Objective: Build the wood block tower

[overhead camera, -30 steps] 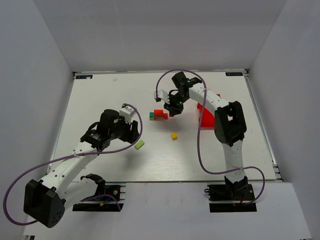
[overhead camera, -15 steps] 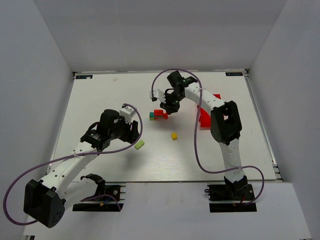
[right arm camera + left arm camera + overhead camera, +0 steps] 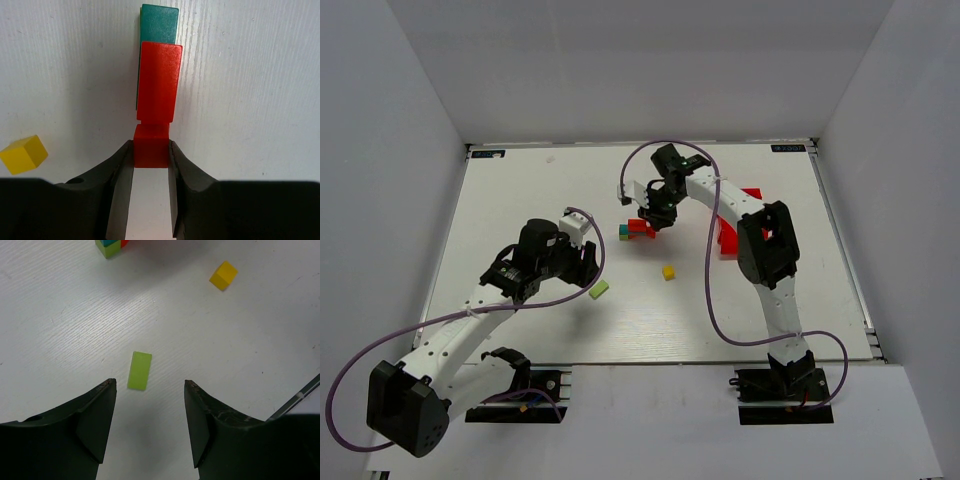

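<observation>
Two arms are out over the white table [image 3: 520, 200], and only one has anything in its grasp. The right gripper [image 3: 150, 148] is clamped on a small red cube [image 3: 151, 141], one finger pressed flat against each side of it. That cube sits hard up against the near end of a red bar [image 3: 159, 82], which lies lengthwise straight ahead of the fingers. A teal block [image 3: 160, 22] shows at the bar's far end, with a thin dark edge of another block peeking out under the bar's left side. Together these make up the wood block tower [image 3: 636, 228], which stands a little beyond the middle of the table, directly under the right wrist. Whether the cube rests on the table or is held just above it, I cannot tell.

The left gripper [image 3: 148, 385] hangs over the table with its fingers apart and nothing between them. A lime green bar [image 3: 139, 370] lies flat just ahead of the gap, nearer the left-hand finger and touching neither. A yellow cube [image 3: 223, 275] sits loose farther off, to the right of both that bar and the tower. A red bin [image 3: 730, 238] stands behind the right arm, beside the tower.
</observation>
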You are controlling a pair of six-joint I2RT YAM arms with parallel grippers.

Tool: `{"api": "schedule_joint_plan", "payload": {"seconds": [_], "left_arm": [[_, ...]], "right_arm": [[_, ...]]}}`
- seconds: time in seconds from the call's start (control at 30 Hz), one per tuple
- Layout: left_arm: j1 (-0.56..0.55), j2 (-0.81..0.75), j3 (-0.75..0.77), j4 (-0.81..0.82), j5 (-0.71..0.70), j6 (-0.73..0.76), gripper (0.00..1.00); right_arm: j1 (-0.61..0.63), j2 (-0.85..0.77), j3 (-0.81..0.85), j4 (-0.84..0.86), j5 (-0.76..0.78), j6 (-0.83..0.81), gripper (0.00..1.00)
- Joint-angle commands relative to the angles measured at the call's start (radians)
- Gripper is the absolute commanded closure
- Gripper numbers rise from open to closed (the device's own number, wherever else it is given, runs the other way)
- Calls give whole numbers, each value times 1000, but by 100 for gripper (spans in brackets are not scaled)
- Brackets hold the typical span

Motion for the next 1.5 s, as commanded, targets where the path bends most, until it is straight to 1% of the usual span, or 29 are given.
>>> {"api": "schedule_joint_plan", "payload": {"seconds": [0.0, 1.47], "left_arm": [[-5, -26, -6, 21, 16, 5, 33], [-5, -26, -15, 30, 16, 5, 33]], "right_arm": [[9, 17, 43, -17, -5, 5, 94], [9, 30, 48, 23, -28, 36, 92]]}}
